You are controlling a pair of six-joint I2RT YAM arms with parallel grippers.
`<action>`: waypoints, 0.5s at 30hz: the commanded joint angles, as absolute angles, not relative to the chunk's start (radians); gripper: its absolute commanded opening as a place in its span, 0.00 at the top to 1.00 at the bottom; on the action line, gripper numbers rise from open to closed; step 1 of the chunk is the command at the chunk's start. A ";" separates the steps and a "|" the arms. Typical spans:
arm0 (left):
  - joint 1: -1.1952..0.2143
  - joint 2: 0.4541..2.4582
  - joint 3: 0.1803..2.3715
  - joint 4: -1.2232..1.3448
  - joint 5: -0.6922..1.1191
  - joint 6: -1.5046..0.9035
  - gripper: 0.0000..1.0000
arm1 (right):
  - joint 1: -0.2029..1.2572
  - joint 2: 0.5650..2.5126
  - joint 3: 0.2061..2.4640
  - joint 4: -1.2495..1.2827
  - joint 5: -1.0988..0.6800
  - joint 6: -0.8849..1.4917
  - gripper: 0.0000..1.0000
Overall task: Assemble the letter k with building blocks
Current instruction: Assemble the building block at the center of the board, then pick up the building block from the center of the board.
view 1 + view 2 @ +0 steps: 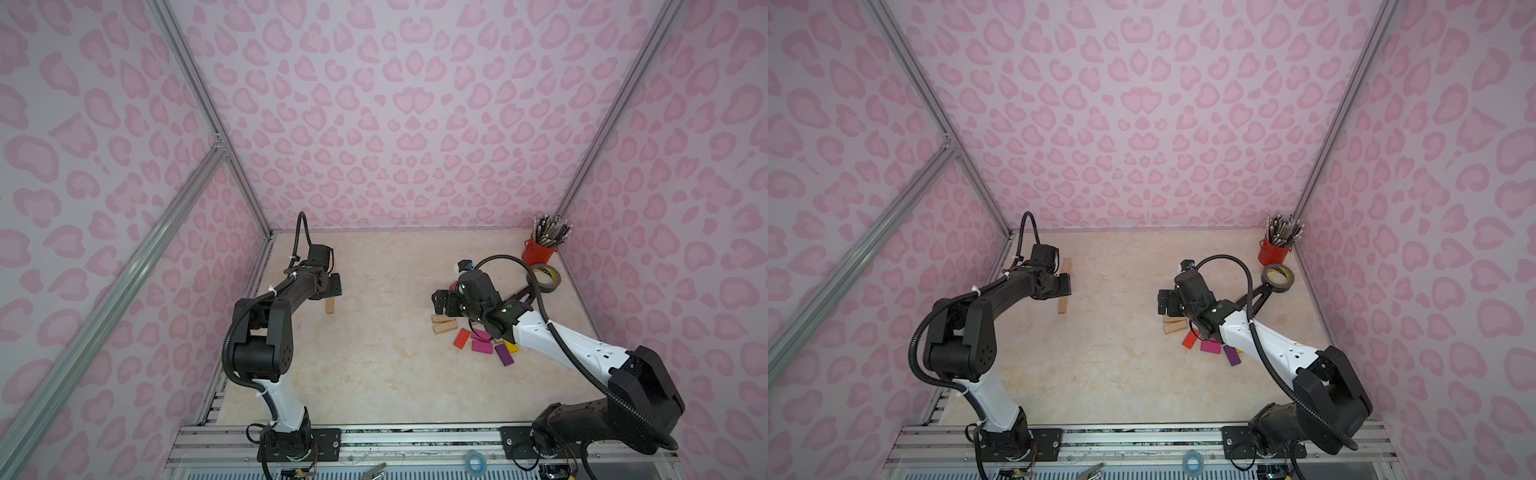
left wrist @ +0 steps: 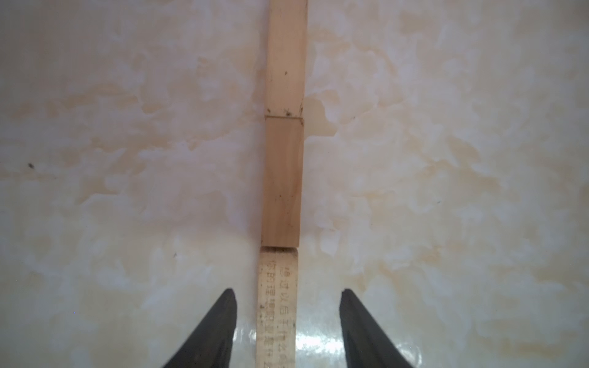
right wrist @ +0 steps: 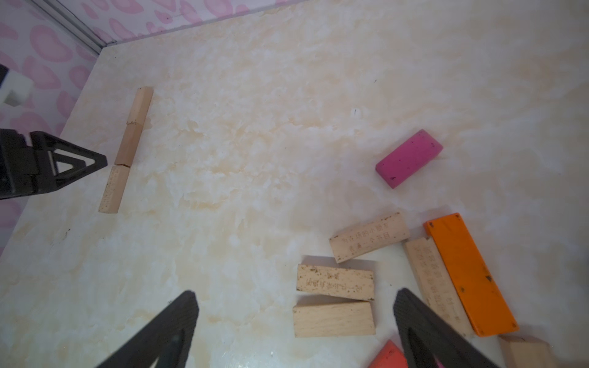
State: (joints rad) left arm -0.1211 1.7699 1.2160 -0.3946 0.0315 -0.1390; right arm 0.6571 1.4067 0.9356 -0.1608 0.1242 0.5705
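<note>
Overhead, the left gripper (image 2: pixel 288 290) hangs above a row of three wooden blocks (image 3: pixel 126 149) laid end to end on the left side of the table (image 1: pixel 374 374). Its jaws are parted, with a gap either side of the printed block (image 2: pixel 277 306). The far block (image 2: pixel 287 57) runs out of the left wrist view. In a top view the left arm (image 1: pixel 282 291) covers all but one end of the row.

The right gripper (image 3: pixel 296 291) is spread wide, gripping nothing, over the loose pile of blocks (image 1: pixel 482 347). A yellow block (image 1: pixel 510 347) peeks from under the right arm (image 1: pixel 552 336). A red block (image 3: pixel 389 357) is cut off at the edge of the right wrist view. The print on the blocks is too faint to read.
</note>
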 commanded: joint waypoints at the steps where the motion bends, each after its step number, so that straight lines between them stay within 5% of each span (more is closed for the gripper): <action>1: -0.138 1.680 1.210 -0.346 0.087 -0.166 0.45 | 0.631 1.426 0.963 -0.217 0.135 0.548 0.03; 10: -0.355 1.377 1.125 -0.112 0.156 -0.053 0.47 | 0.523 1.508 1.084 -0.434 0.158 0.501 0.02; 15: -0.435 1.253 1.035 -0.015 0.366 0.093 0.42 | 0.463 1.541 1.105 -0.548 0.198 0.467 0.03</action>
State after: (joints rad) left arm -0.4183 1.2903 1.0599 -0.1112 0.2169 -0.0223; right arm 0.4812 1.5307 1.1030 -0.4343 0.1608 0.5034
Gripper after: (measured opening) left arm 0.573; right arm 0.974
